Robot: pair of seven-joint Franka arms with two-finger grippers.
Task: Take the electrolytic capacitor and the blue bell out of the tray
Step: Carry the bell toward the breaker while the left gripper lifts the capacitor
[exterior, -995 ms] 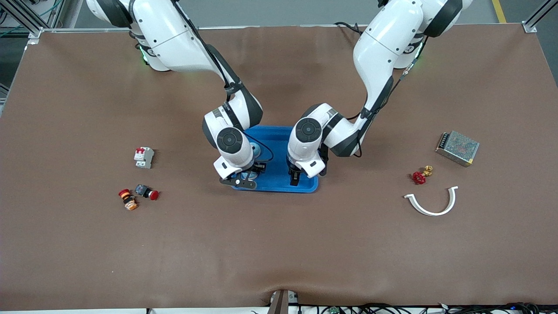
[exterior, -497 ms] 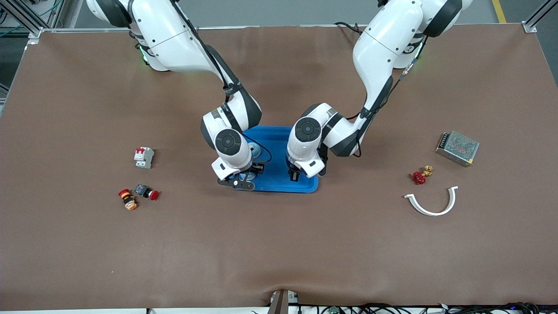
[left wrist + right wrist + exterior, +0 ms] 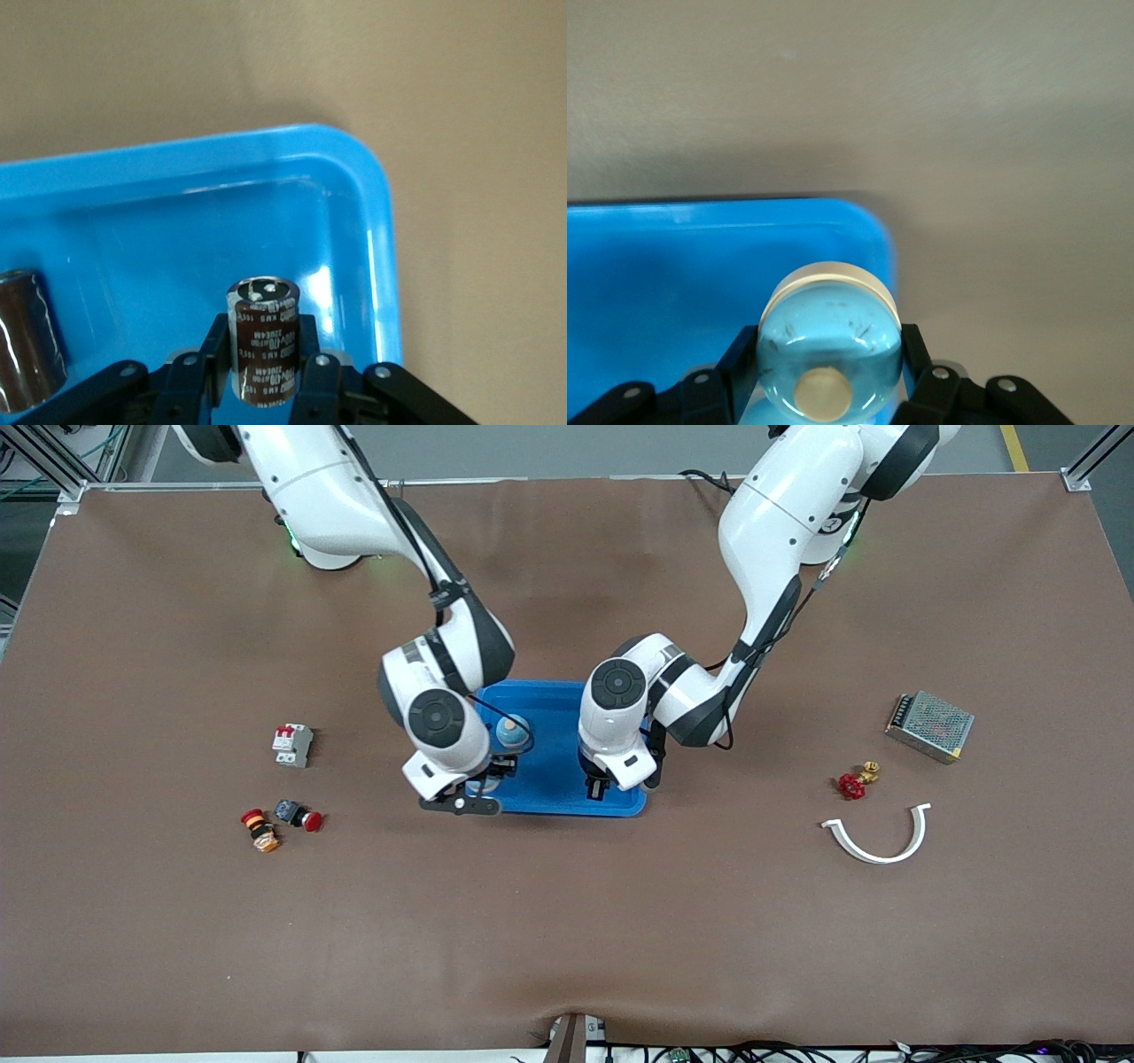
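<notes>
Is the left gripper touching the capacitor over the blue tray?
Touching. The left wrist view shows the left gripper with both fingers pressed on the sides of the capacitor, over the blue tray.

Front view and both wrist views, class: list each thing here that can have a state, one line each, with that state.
Left pincer: shut on the capacitor, over the blue tray.
Capacitor: lying on its side, gripped at its sides.
Right pincer: shut on the bell, over the tray's corner.
Bell: held between the fingers.
Blue tray: flat on the table, one more bell in it.
Second capacitor: lying on its side in the tray.
</notes>
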